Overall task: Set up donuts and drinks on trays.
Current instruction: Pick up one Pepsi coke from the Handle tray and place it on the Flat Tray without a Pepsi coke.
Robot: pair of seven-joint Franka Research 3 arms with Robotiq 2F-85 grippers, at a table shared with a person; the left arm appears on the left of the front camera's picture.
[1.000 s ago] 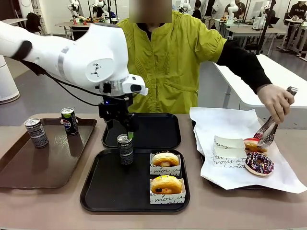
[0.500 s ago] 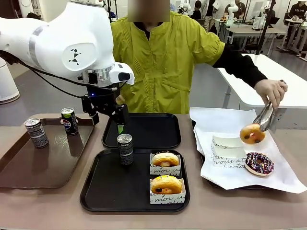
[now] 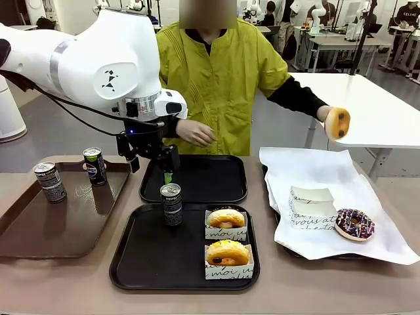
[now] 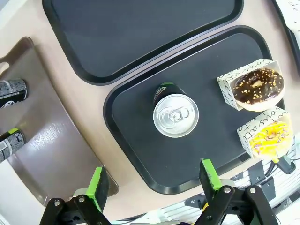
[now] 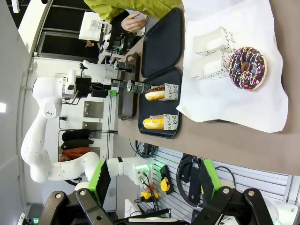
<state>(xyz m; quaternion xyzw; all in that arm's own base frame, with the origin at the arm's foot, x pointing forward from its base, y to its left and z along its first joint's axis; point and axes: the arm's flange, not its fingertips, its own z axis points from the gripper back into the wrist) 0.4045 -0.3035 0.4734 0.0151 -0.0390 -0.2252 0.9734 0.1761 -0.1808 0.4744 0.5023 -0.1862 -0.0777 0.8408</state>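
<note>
The left gripper (image 3: 152, 169) (image 4: 153, 178) is seen with its green-padded fingers spread wide and nothing between them. It is hung above the far left part of the near black tray (image 3: 147, 259) (image 4: 133, 145), just over a slim black can (image 3: 172, 204) (image 4: 175, 114) and apart from it. The can is stood upright, with its silver top shown in the left wrist view.

To the can's right on the same tray, two donuts are set one behind the other, each in a white paper sleeve with black script. The farther donut (image 3: 226, 218) (image 4: 258, 84) is topped dark brown with crumbs and the nearer donut (image 3: 228, 252) (image 4: 271, 138) yellow. The sleeves are placed close along the right rim, and the tray's front left floor is left bare.

Just beyond it the far black tray (image 3: 197, 178) (image 4: 140, 33) is laid, its floor bare. On the left, two more cans (image 3: 50, 182) (image 3: 95, 166) are stood upright at the far end of a long brown tray (image 3: 39, 230) (image 4: 51, 140).

On the right, a sprinkled chocolate donut (image 3: 355, 224) (image 5: 247, 68) and two unfilled sleeves (image 3: 312, 207) are laid on white paper (image 3: 315, 170). A golden donut (image 3: 337, 123) is held up well above the table (image 3: 65, 282) at the person's hand (image 3: 323, 113); how it is gripped cannot be told.

The right gripper (image 5: 153, 176) is spread open with nothing between its fingers, and is kept well off the table's edge.
</note>
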